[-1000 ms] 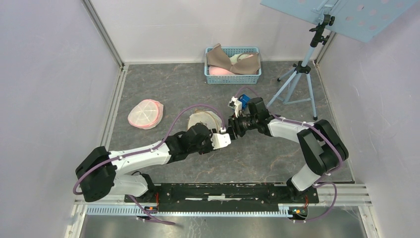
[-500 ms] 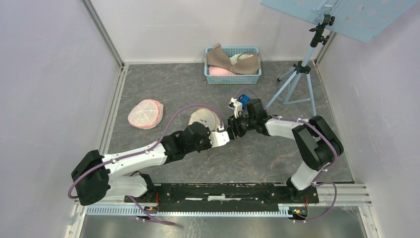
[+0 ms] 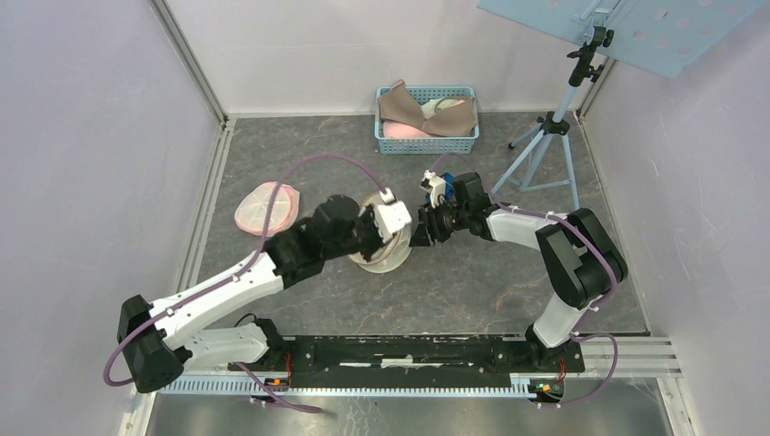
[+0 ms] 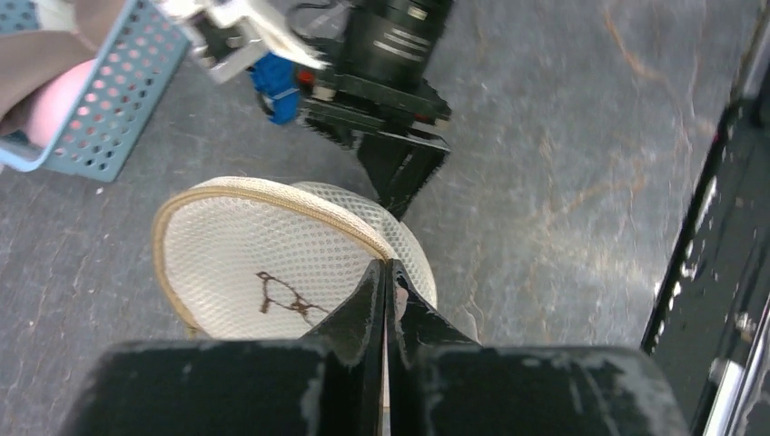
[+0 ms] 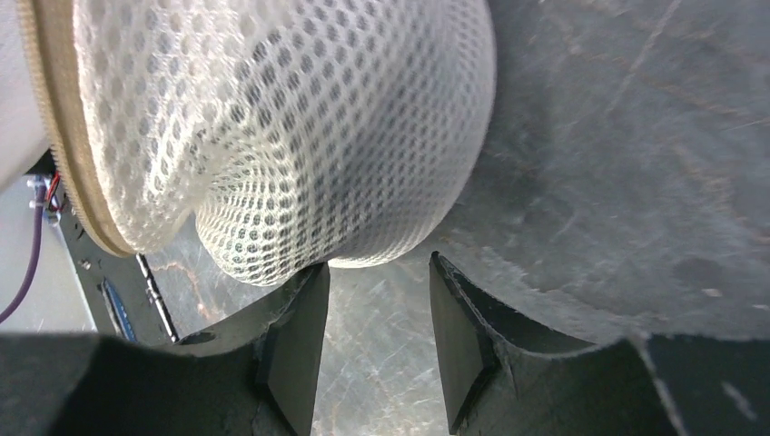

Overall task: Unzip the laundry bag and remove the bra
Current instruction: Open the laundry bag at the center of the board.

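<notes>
The laundry bag (image 3: pixel 385 260) is a round white mesh pouch with a beige zipper seam, lying mid-table. In the left wrist view the laundry bag (image 4: pixel 263 263) fills the centre, and my left gripper (image 4: pixel 388 265) is shut at its zipper seam with a small pale piece pinched at the tips. From above, my left gripper (image 3: pixel 399 238) is over the bag's right edge. My right gripper (image 3: pixel 419 238) is just right of it. In its own view the right gripper (image 5: pixel 379 265) is open, and the laundry bag (image 5: pixel 272 118) bulges just past its left fingertip. The bra in the bag is hidden.
A blue basket (image 3: pixel 427 143) holding beige and pink bras stands at the back; its corner also shows in the left wrist view (image 4: pixel 82 118). A second, pink-filled mesh bag (image 3: pixel 266 207) lies to the left. A tripod stand (image 3: pixel 545 154) is at the back right.
My left gripper has shut and its arm has risen over the bag. The bag has shifted toward the near side. The right gripper edged slightly toward the back.
</notes>
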Tool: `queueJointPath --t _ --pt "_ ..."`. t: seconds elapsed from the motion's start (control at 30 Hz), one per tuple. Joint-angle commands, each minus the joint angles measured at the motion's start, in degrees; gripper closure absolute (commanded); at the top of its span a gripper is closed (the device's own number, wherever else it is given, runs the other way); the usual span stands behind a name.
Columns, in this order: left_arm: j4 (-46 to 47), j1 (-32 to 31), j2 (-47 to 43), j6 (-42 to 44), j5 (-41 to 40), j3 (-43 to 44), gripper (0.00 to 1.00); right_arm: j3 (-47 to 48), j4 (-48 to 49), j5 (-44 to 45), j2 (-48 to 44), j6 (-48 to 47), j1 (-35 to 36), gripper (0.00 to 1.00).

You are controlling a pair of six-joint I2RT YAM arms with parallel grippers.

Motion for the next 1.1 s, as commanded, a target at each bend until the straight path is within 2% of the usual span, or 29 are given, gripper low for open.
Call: queueJointPath --t 0.0,0.23,0.53,0.77,0.9,1.07 --pt "-1.6 8.1 -1.0 -10.1 8.1 6.3 0.98 4.7 -0.7 0.2 0.9 -2.1 -3.2 0.5" --pt "-2.7 24.8 0.8 -17.3 26.1 9.1 0.98 9.2 -5.5 -3.4 0.1 -5.4 -5.7 0.5" --pt "2.1 36.4 3.6 -29.5 39.6 10.0 0.98 10.4 -5.2 -9.2 -5.2 0.0 -4.8 0.39" --pt "0.2 42.7 9.3 -32.8 42.8 14.3 0.98 13.4 -10.0 -2.5 -5.9 -1.8 -0.8 0.31" --pt "-3.3 46.1 12.2 -30.7 41.5 16.3 0.98 17.0 -15.0 4.5 -3.8 -3.3 1.8 0.28" --pt "-6.9 52.4 16.7 -27.0 42.1 18.1 0.98 18.1 -15.5 9.8 -2.0 -4.1 3.9 0.29"
